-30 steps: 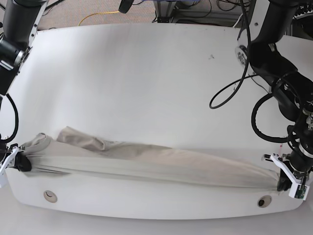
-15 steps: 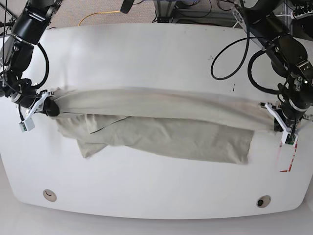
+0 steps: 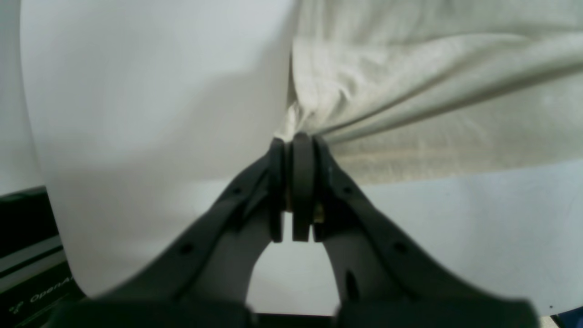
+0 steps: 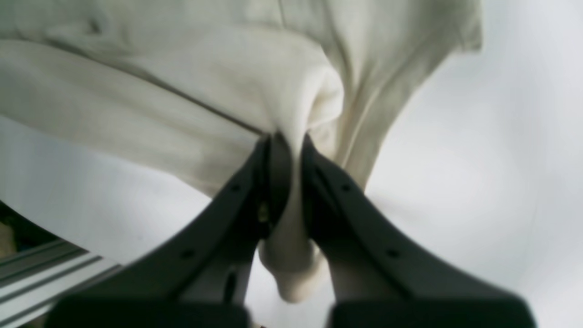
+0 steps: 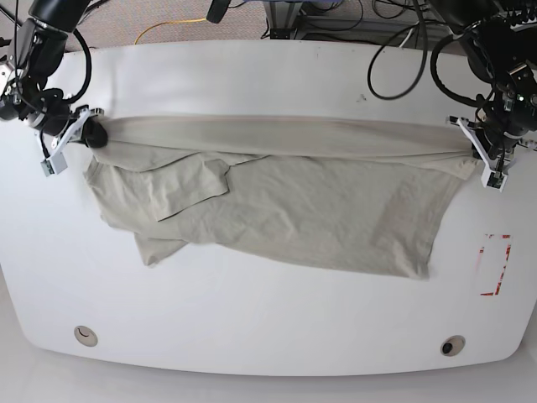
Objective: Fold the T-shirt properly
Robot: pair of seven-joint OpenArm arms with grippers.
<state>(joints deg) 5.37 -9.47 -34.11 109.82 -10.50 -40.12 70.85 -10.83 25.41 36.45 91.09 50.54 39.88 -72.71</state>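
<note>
The pale beige T-shirt (image 5: 285, 210) is stretched across the white table (image 5: 268, 75), its far edge pulled taut between both arms and the rest trailing toward the front. My left gripper (image 5: 471, 144), at the base view's right, is shut on the shirt's bunched corner (image 3: 314, 118); in the left wrist view its black fingers (image 3: 303, 155) pinch the cloth. My right gripper (image 5: 91, 134), at the base view's left, is shut on the other end. In the right wrist view, a fold of fabric (image 4: 291, 255) passes down between that gripper's fingers (image 4: 273, 168). A sleeve (image 5: 189, 189) lies folded over the body.
Two round holes (image 5: 85, 336) (image 5: 453, 345) sit near the table's front edge. A red-marked rectangle (image 5: 495, 264) is at the right side. Black cables (image 5: 403, 50) hang behind the right arm. A yellow cable (image 5: 172, 25) lies on the floor beyond.
Both grippers have carried the shirt's held edge from the front of the table toward the back, spreading the cloth out behind it. The grips stay shut.
</note>
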